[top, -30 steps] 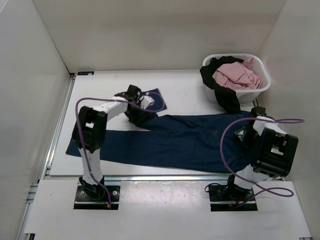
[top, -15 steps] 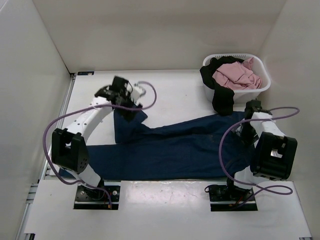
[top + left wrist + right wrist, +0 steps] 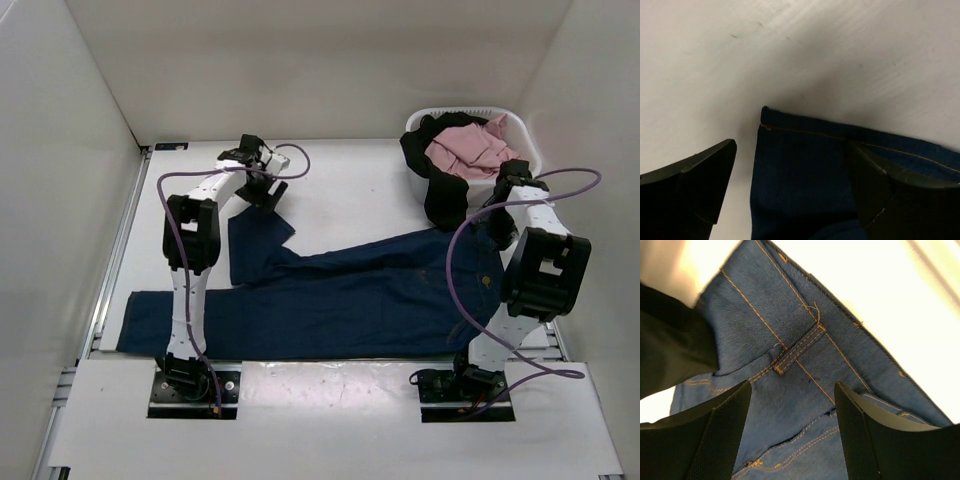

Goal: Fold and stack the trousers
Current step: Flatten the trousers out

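The dark navy trousers [image 3: 380,290] lie flat across the table, waist at the right and legs running left. One leg reaches the near left corner. The other leg's cuff [image 3: 258,235] bends up towards the back. My left gripper [image 3: 265,190] is open and empty just beyond that cuff. In the left wrist view the hem [image 3: 800,170], with its tan stitching, lies between the spread fingers [image 3: 790,145]. My right gripper [image 3: 503,222] is open above the waistband. In the right wrist view its fingers [image 3: 792,385] straddle a belt loop [image 3: 795,350] without touching it.
A white laundry basket [image 3: 520,180] stands at the back right, holding a pink cloth [image 3: 470,150]. A black garment [image 3: 445,195] hangs over its rim onto the table beside the waistband and also shows in the right wrist view [image 3: 670,350]. White walls enclose the table.
My left gripper carried one leg to the left and back, let the cuff go and moved on towards the back. My right gripper moved back along the waistband towards the basket.
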### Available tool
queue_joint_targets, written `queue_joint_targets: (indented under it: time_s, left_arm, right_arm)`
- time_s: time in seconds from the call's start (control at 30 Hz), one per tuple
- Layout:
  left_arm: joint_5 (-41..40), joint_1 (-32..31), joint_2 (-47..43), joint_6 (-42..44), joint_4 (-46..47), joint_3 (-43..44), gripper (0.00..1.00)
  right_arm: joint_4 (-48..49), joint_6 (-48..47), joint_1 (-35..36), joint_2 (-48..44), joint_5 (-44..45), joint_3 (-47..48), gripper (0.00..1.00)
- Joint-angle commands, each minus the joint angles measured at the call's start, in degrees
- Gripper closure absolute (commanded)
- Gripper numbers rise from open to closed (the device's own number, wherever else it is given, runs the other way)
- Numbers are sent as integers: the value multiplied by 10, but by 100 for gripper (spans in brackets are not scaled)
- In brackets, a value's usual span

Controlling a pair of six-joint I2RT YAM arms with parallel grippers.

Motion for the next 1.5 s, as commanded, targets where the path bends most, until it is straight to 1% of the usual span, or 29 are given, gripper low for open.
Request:
queue_joint_targets:
  time_s: [0.0, 0.1, 0.13, 0.17, 0.2, 0.23, 0.27, 0.3, 0.33, 0.37, 0.47, 0.53, 0.6, 0.63, 0.67, 0.7, 0.73, 0.77, 0.8, 0.87, 0.9, 0.97, 1.03, 1.1, 1.13, 1.2, 1.27, 1.4, 1.47]
  left_arm:
    - [-32, -3, 5, 11, -23, 36, 0]
    - [-50, 4, 34, 11, -35, 36, 0]
    - [-50, 4, 41, 11, -35, 22, 0]
    - [-50, 4, 41, 16, -43, 16, 4]
    - [-35, 4, 41, 16, -60, 16, 13]
    - [-13, 4, 46, 24, -70, 9, 25]
    - [-2, 4, 46, 24, -79, 0, 56]
    - [5, 4, 41, 30, -86, -6, 76]
    - [5, 4, 28, 30, -86, -14, 86]
    - [5, 4, 19, 30, -86, -30, 86]
    - [-12, 29, -26, 2, -86, -36, 86]
    - [-17, 48, -56, -18, -86, -36, 86]
    - [-42, 83, -107, -27, -86, -36, 86]
    - [-50, 96, -126, -27, -86, -36, 86]
    - [-57, 125, -162, -34, -79, -36, 86]
    - [-57, 139, -179, -39, -79, -36, 86]
    - [-57, 154, -197, -39, -73, -36, 86]
    - [-62, 181, -226, -39, -68, -36, 86]
    - [-72, 192, -239, -39, -68, -36, 86]
    - [-78, 214, -261, -32, -68, -36, 86]
    - [-94, 234, -279, -31, -68, -36, 86]
    - [-118, 248, -296, -24, -68, -46, 86]
    - [-147, 268, -324, -16, -73, -84, 86]
    - [-147, 288, -346, -16, -73, -122, 86]
    - [-147, 294, -367, -16, -73, -166, 86]
    - [-142, 294, -382, -16, -73, -214, 86]
    - [-137, 294, -389, -16, -73, -265, 86]
    - [-131, 299, -413, -21, -67, -321, 86]
    - [-119, 299, -445, -27, -59, -363, 86]
  right_arm:
    - [10, 10, 1, 10, -16, 23, 28]
    - [43, 10, 1, 5, -16, -1, 28]
    - [54, 10, 1, 5, -16, -1, 28]
    - [70, 10, 1, 5, -21, -7, 27]
    - [76, 10, 1, 11, -21, -7, 27]
    - [82, 16, 1, 20, -26, -7, 25]
    - [89, 16, 1, 26, -26, 1, 25]
    - [89, 33, 1, 33, -26, 8, 25]
    - [89, 38, 1, 49, -26, 8, 25]
    - [89, 38, 1, 58, -26, 8, 24]
    - [89, 63, 6, 100, -26, 20, 24]
    - [75, 80, 11, 132, -26, 27, 29]
    - [62, 86, 27, 141, -26, 27, 37]
    - [62, 93, 32, 147, -19, 22, 52]
    - [62, 105, 38, 141, -13, 0, 62]
    - [70, 111, 38, 126, -13, -13, 73]
    - [76, 117, 38, 116, -8, -27, 90]
    - [76, 123, 38, 107, -8, -39, 96]
    - [83, 123, 38, 87, -2, -53, 100]
    - [83, 118, 38, 65, 7, -54, 100]
    - [76, 113, 38, 41, 22, -54, 100]
    - [76, 101, 38, 10, 35, -59, 100]
    - [76, 90, 38, -47, 49, -71, 100]
    - [84, 85, 38, -110, 68, -104, 100]
    - [96, 76, 38, -132, 68, -120, 100]
    - [115, 65, 38, -183, 68, -164, 100]
    - [101, 64, 38, -193, 53, -182, 100]
    - [47, 73, 38, -198, 28, -214, 100]
    - [41, 85, 38, -225, 28, -258, 100]
